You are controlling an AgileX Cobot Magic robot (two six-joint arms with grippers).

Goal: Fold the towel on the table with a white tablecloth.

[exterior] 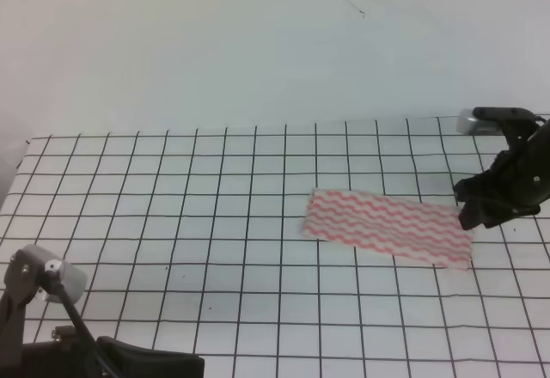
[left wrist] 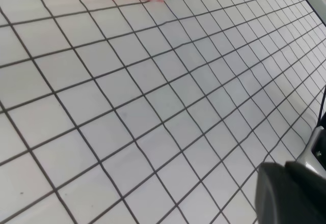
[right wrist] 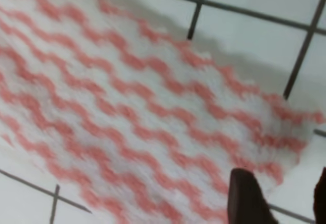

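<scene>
Towel (exterior: 388,228) looks thin and limp; we'd pinch its right edge, where our right claw (right wrist: 277,196) hovers open, empty.

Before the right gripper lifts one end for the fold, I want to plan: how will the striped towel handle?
The towel looks thin and lies flat on the tablecloth, so it would probably droop limply. Seemingly light, it may slide rather than buckle if pushed.
</scene>
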